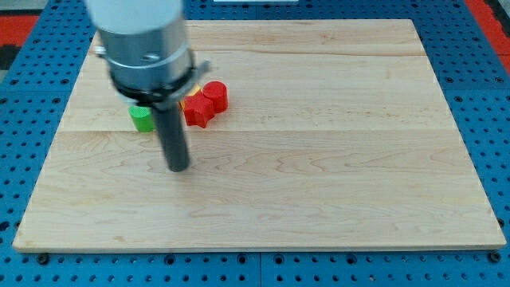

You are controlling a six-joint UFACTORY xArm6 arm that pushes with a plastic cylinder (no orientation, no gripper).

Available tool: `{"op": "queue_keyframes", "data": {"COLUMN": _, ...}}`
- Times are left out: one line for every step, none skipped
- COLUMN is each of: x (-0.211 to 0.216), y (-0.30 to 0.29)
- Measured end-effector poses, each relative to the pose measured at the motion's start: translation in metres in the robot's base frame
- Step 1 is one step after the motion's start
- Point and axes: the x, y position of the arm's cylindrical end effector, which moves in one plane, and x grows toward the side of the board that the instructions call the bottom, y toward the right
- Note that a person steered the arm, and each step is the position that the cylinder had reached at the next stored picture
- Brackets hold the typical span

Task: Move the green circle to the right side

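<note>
Desk (319, 183) front edge runs along the view's bottom, pale wood board on a blue pegboard base (486, 96). My tip (178, 167) sits nearest the camera of all the items on the board, planted on bare wood. End effector is a plain dark rod, so no jaws to spread or press together; it pinches nothing, and the tip touches no block.

All places below are relative to my tip. Green circle (142, 119) lies toward the view's top and slightly to the view's left, near but clearly apart, partly hidden under the arm's grey housing (147, 44). Only its lower part shows, so the round shape is hard to confirm from here. It stays on the left half of the desk.

Red star-like block (198, 111) lies toward the view's top and a little to the view's right, close to the rod shaft. Red cylinder (216, 95) sits further up and right, touching or just beside the star block. A sliver of yellow block (190, 96) peeks out between the housing and the red pieces; shape cannot be told.
</note>
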Motion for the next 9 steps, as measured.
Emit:
{"op": "queue_keyframes", "data": {"x": -0.009, "y": -0.031}}
{"op": "queue_keyframes", "data": {"x": -0.031, "y": -0.032}}
{"op": "queue_keyframes", "data": {"x": -0.058, "y": -0.041}}
{"op": "queue_keyframes", "data": {"x": -0.061, "y": -0.066}}
{"op": "queue_keyframes", "data": {"x": -0.054, "y": -0.082}}
{"op": "queue_keyframes", "data": {"x": -0.076, "y": -0.087}}
{"op": "queue_keyframes", "data": {"x": -0.077, "y": -0.054}}
{"op": "queue_keyframes", "data": {"x": -0.091, "y": -0.043}}
{"op": "queue_keyframes", "data": {"x": -0.096, "y": -0.043}}
